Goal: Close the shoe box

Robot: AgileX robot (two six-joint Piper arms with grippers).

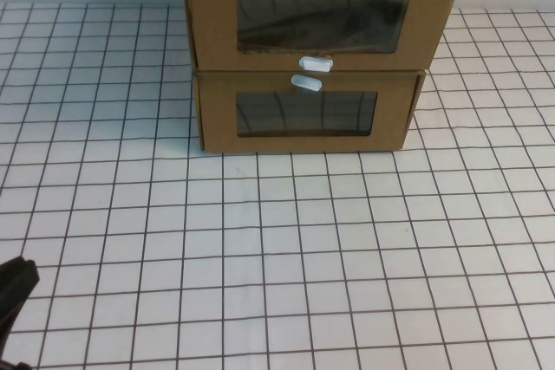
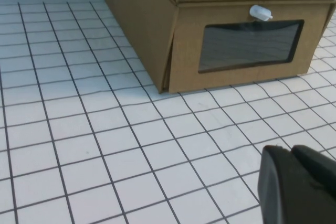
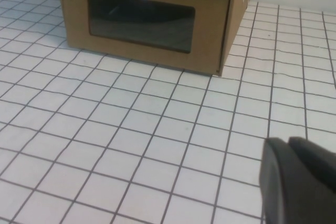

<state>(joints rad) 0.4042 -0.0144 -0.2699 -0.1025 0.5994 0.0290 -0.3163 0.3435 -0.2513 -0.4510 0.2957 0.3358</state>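
1. Shoe box (image 1: pixel 321 19): the upper of two stacked brown cardboard drawers, at the far middle of the table. Clear window in its front; small white pull tab (image 1: pixel 316 63) at the front's bottom edge.
2. In the high view its front overhangs the front of the drawer beneath, which puts it a little way out toward the robot.
3. Lower drawer (image 1: pixel 305 112): same cardboard, same window, its white tab (image 1: pixel 306 83) at the top edge, so the two tabs sit just apart, one above the other. The left wrist view shows a narrow gap between the drawer front and the sleeve at its left corner.
4. Table (image 1: pixel 277 257): white surface with a dark grid, bare in front of the boxes.
5. Left gripper (image 2: pixel 299 187): raised over the near left of the table, well apart from the boxes. Only a black edge shows in the high view; fingers closed.
6. Right gripper (image 3: pixel 296 182): seen only from its own wrist camera, over bare table, well short of the lower drawer. Finger state, closed.
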